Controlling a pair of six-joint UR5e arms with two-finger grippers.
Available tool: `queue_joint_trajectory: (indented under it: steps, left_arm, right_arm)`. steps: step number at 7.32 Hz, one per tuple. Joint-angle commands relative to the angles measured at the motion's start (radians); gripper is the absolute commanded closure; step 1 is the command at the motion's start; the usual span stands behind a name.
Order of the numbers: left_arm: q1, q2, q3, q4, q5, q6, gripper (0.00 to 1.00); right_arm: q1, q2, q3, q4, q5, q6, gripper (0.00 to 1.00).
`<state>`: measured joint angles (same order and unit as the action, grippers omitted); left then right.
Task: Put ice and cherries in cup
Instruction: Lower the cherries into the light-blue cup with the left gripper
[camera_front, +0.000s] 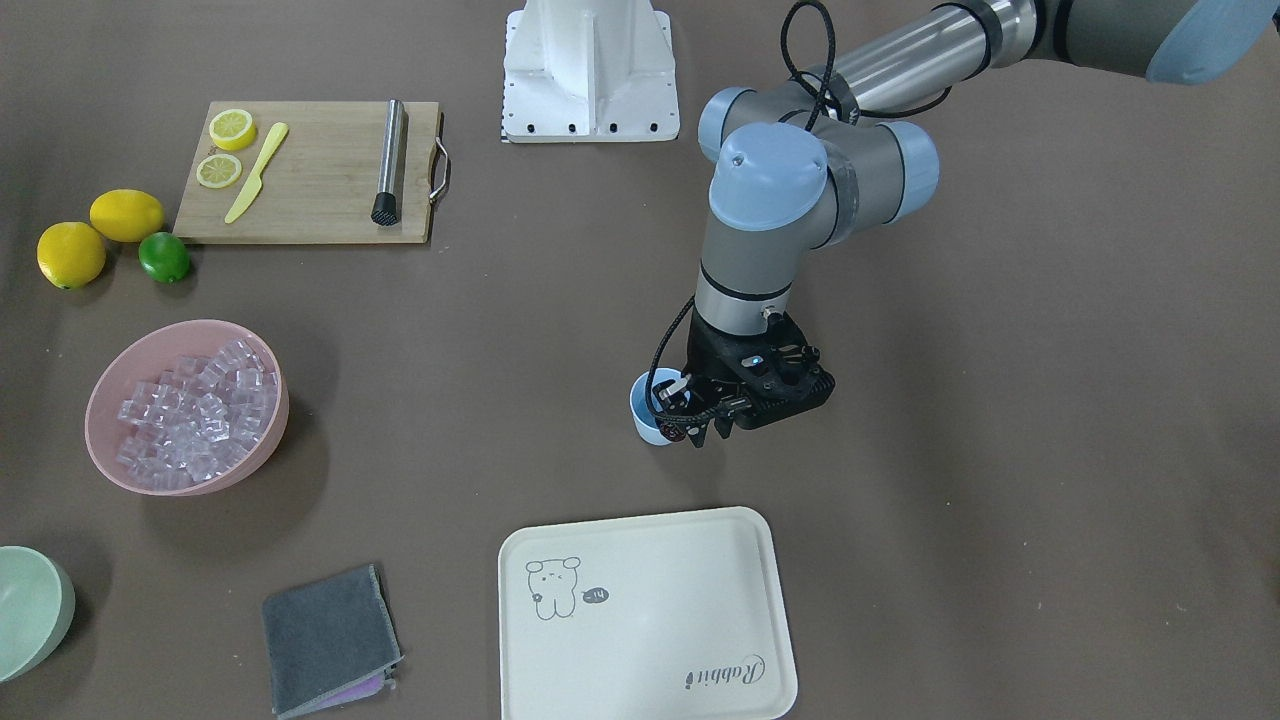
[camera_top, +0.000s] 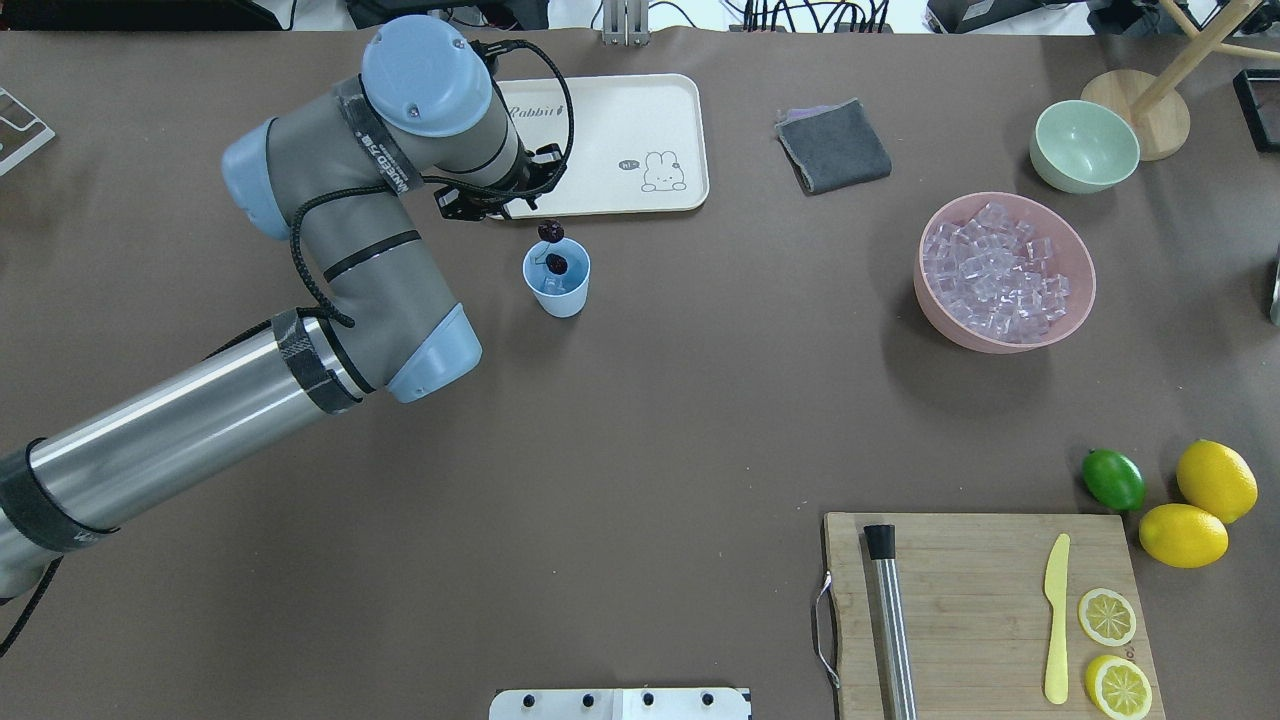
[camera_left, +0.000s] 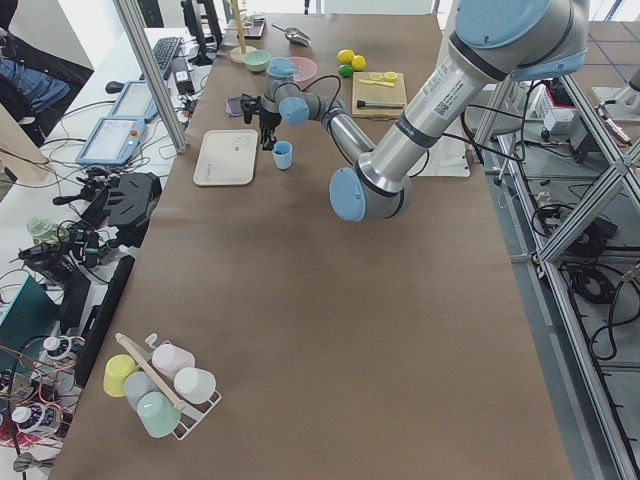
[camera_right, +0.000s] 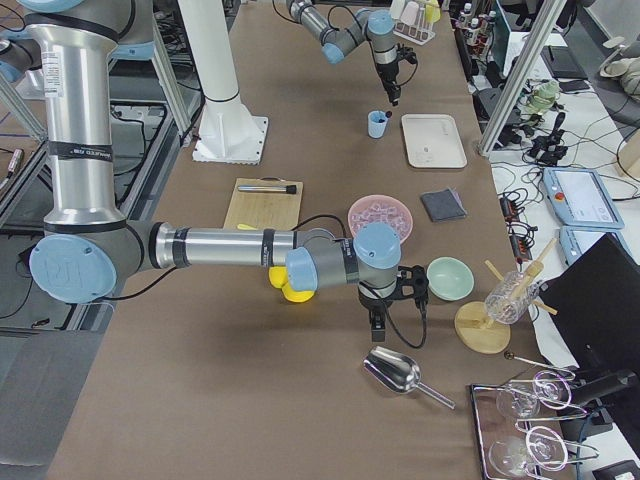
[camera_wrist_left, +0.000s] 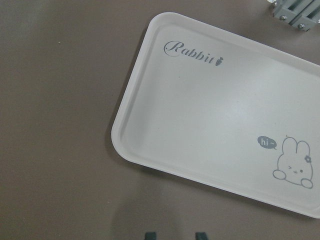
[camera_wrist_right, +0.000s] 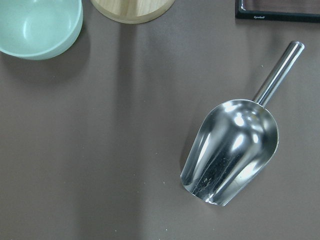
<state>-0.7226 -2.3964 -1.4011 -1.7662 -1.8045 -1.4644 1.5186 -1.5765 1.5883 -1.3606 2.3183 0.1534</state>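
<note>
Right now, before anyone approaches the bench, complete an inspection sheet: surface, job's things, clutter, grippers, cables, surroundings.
Surface: brown table, no spills seen.
Job's things: light-blue cup upright beside the cream tray; cherries, one inside the cup, one at its rim; ice heaped in the pink bowl.
Clutter: cutting board carrying muddler, yellow knife and lemon slices; two lemons, a lime; grey cloth; pale green bowl; metal scoop.
Grippers: left gripper beside the cup, fingertips apart, nothing between them; right gripper above the scoop, open or shut cannot be told.
Cables: black cable looped along the left arm's wrist.
Surroundings: tablets beside the table; a cup rack and glassware on it, near its ends.
</note>
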Motion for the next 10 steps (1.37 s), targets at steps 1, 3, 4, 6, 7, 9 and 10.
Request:
queue_joint_trajectory:
  steps: [1,3,4,6,7,9,10]
  left_arm:
    - [0.014,-0.024,0.084,-0.053,0.061,-0.014,0.62]
    - [0.018,-0.040,0.087,-0.065,0.063,-0.014,0.62]
    - [0.023,-0.041,0.086,-0.065,0.062,-0.013,0.62]
    - [0.023,-0.032,0.056,-0.062,0.056,-0.004,0.62]
    - [0.022,-0.029,0.051,-0.058,0.028,0.007,0.62]
    - [0.022,0.011,-0.011,-0.045,0.008,0.030,0.62]
    - [0.022,0.013,0.002,-0.047,0.014,0.026,0.62]
  right_arm:
    - [0.000,-0.002,0.004,0.000,0.001,0.000,0.00]
    - [0.000,-0.008,0.006,0.000,0.000,0.000,0.00]
    - [0.000,-0.007,-0.001,0.000,0.000,-0.002,0.00]
    - [0.000,-0.010,-0.001,0.000,0.000,-0.002,0.00]
    - [0.000,-0.010,-0.002,0.000,0.000,-0.002,0.00]
    - [0.000,-0.003,-0.004,-0.002,0.000,0.000,0.00]
    - [0.000,-0.002,-0.002,-0.002,0.001,0.000,0.00]
